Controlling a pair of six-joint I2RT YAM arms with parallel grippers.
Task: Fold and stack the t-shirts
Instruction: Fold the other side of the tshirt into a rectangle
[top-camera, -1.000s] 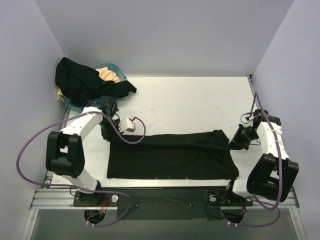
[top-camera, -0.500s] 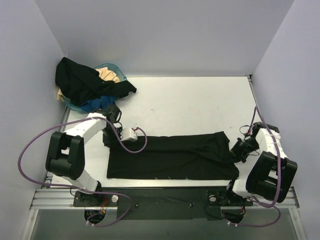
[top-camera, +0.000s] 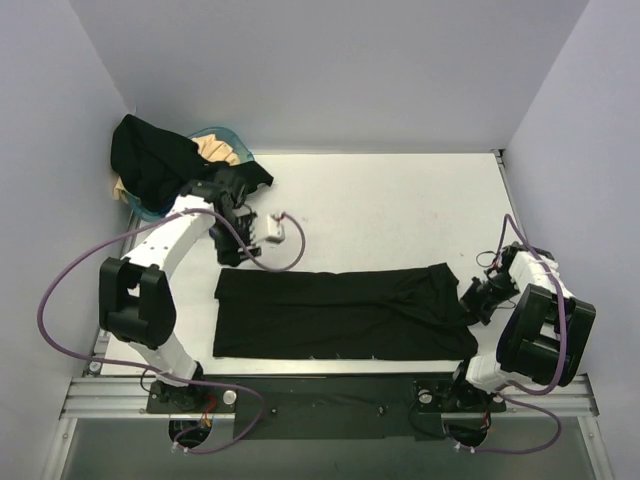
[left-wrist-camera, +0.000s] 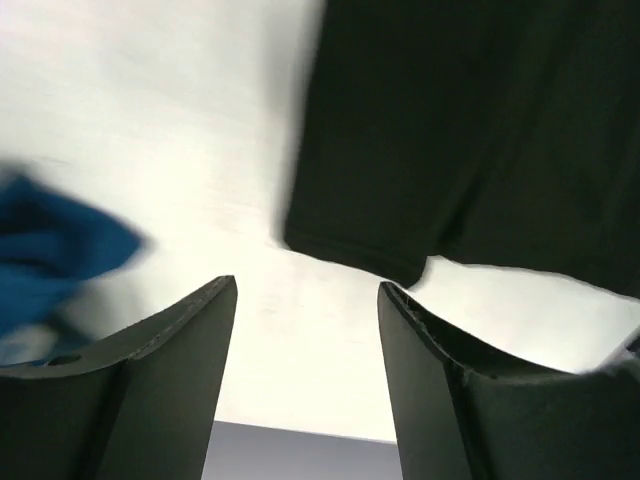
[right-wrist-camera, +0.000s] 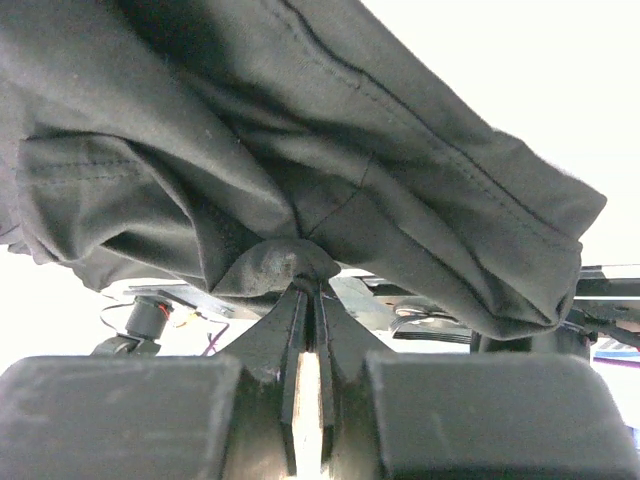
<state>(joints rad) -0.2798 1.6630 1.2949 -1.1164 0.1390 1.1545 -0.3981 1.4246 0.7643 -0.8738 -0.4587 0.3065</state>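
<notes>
The right pincer (right-wrist-camera: 308, 285) is closed tight, its two fingers pressed together on a small bunched fold of the black t-shirt (right-wrist-camera: 300, 130). In its wrist view, the cloth rises in creased folds from that pinch and fills the upper frame. In the overhead view this pincer (top-camera: 470, 300) sits at the right end of the shirt, low on the right side of the frame.

The left pincer (left-wrist-camera: 307, 285) stands open with nothing between its fingers, and bare white counter (left-wrist-camera: 200, 150) shows below the gap. Just above the gap in that wrist view lies a corner of the black t-shirt's hem, apart from both fingers. A blurred blue garment (left-wrist-camera: 50, 240) shows at the left edge.

From overhead, the black t-shirt (top-camera: 340, 315) lies spread as a wide flat band across the lower middle of the counter (top-camera: 380, 210). Its right end is gathered up at the right pincer. In the upper left corner a teal basket (top-camera: 228, 133) holds a second black t-shirt (top-camera: 150, 160), draped over its rim, with a cream t-shirt (top-camera: 215, 148) beside it.
</notes>
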